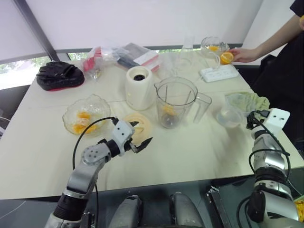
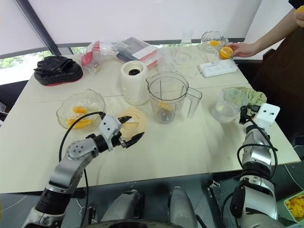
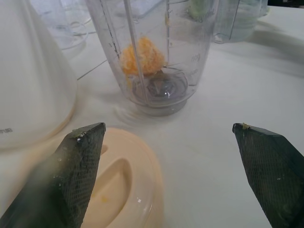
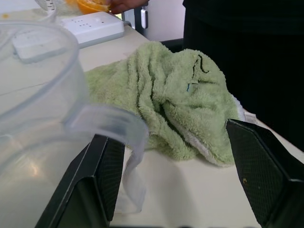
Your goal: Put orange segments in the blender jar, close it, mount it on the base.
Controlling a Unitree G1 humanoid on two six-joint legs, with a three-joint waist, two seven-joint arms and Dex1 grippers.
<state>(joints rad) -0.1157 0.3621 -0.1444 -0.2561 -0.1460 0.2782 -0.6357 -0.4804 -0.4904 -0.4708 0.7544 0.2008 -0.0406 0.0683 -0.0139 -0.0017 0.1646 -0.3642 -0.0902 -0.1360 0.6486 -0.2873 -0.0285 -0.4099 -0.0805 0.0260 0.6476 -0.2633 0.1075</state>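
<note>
The clear jar (image 1: 175,102) stood upright and lidless, one orange segment (image 3: 142,54) inside, just beside the cream base (image 1: 139,88). The lid (image 1: 138,126) lay flat in front; more segments (image 1: 83,122) sat in a bowl (image 1: 98,101).

bright, even daylight; soft shadows

Clear glossy plastic blender jar (image 1: 176,102), fluffy green cloth towel (image 4: 180,99), smooth matt table (image 1: 190,156).

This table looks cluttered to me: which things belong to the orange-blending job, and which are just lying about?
For the job: blender jar, lid, white base, bowl of orange segments.
Lying about: green towel, power strip, black bag, clear jug.
</note>
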